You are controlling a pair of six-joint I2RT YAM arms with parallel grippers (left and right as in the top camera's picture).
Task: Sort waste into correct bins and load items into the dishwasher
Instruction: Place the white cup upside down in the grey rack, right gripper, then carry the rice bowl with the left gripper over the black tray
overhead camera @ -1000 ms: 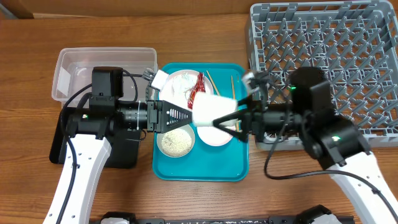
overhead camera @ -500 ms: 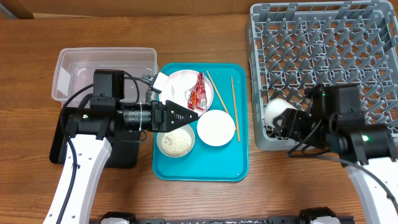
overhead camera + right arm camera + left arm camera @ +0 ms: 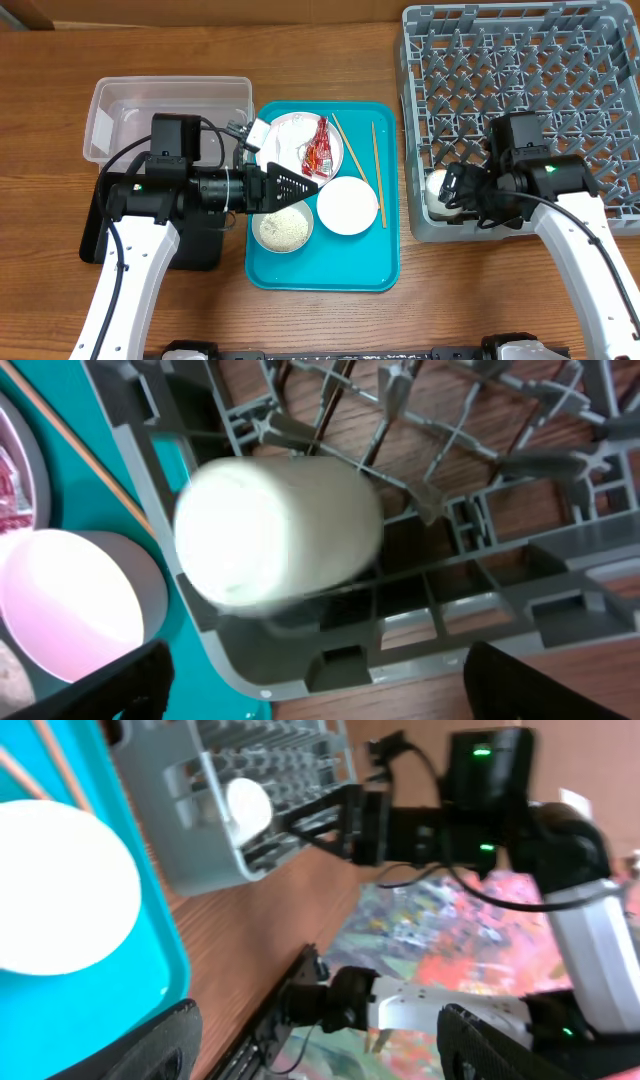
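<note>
The small white cup (image 3: 437,187) lies on its side in the front-left corner of the grey dish rack (image 3: 540,90). My right gripper (image 3: 458,190) is just to the right of it, open, with its fingers spread wide of the cup (image 3: 280,530). My left gripper (image 3: 290,185) is open and empty, hovering over the teal tray (image 3: 330,270). On the tray are a flat plate (image 3: 285,135) with the red-and-white wrapper (image 3: 318,150), a white tissue (image 3: 257,128), a bowl of rice (image 3: 283,228), a white bowl (image 3: 348,205) and two chopsticks (image 3: 376,170).
The clear tub (image 3: 130,115) stands at the back left. The black tray (image 3: 195,250) lies in front of it, mostly under my left arm. The rack's front wall (image 3: 330,650) stands between the cup and the wooden table.
My right gripper carried the cup from above the teal tray rightwards into the rack's front-left corner, and its fingers now stand apart from the cup. The left arm has barely moved.
</note>
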